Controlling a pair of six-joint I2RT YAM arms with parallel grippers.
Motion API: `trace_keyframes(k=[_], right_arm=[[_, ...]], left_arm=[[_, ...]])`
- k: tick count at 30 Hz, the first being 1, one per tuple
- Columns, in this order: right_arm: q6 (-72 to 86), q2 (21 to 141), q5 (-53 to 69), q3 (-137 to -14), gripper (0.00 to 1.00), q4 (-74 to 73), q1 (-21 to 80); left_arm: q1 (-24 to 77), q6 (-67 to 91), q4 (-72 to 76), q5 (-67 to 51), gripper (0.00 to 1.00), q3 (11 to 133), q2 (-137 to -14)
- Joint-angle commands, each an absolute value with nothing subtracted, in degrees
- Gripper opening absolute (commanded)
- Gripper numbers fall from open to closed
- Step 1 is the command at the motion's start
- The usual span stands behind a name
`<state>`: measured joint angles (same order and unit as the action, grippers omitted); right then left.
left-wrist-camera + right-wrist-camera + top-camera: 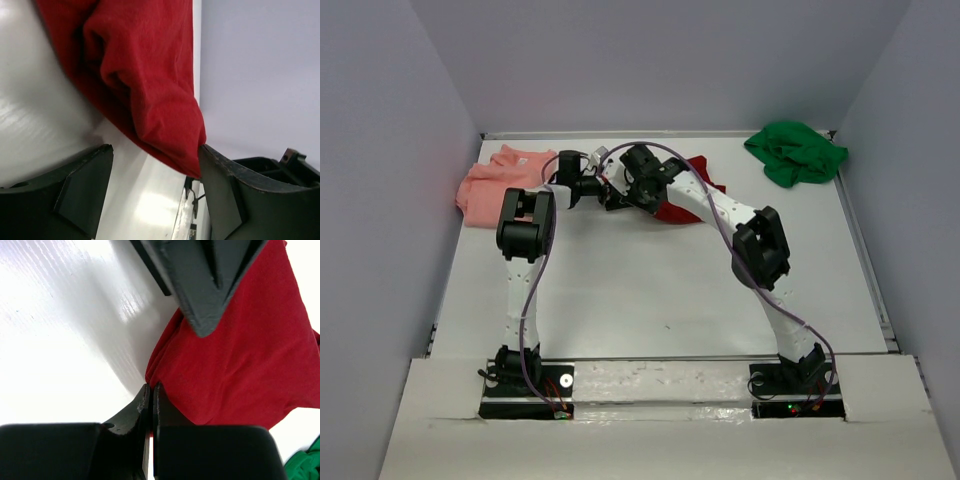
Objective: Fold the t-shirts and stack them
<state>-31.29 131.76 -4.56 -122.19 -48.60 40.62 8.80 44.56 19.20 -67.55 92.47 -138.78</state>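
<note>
The dark red t-shirt (pixel 670 211) lies bunched at the back middle of the table, partly hidden under my right arm. My right gripper (pixel 625 192) is shut on its edge; in the right wrist view the jaws (pixel 151 386) are pressed together at the corner of the red cloth (pixel 240 365). My left gripper (pixel 592 185) is open right beside it. In the left wrist view the red cloth (pixel 145 75) hangs down between the open fingers (pixel 155 150) and touches the right one. The salmon pink t-shirt (pixel 500 182) lies crumpled at the back left. The bright green t-shirt (pixel 795 152) lies crumpled at the back right.
The white table (pixel 650 290) is boxed in by grey walls at the back and on both sides. A finger of the left gripper (pixel 200 285) shows at the top of the right wrist view. A bit of green cloth (pixel 302 465) shows at its lower right corner.
</note>
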Motion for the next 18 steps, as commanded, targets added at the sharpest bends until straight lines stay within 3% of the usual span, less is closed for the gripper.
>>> trace_keyframes(k=[1, 13, 18], right_arm=[[-32.1, 131.6, -5.6, -123.0, 0.0, -47.0, 41.5], [-33.0, 134.3, -6.6, -125.2, 0.0, -47.1, 41.5], [-33.4, 134.6, -6.8, -125.3, 0.0, -47.0, 41.5]], left_arm=[[9.4, 54.8, 29.7, -66.4, 0.79, 93.5, -141.0], [14.2, 81.1, 56.9, -64.9, 0.76, 86.5, -142.2], [16.0, 83.9, 59.9, -65.6, 0.76, 82.0, -137.8]])
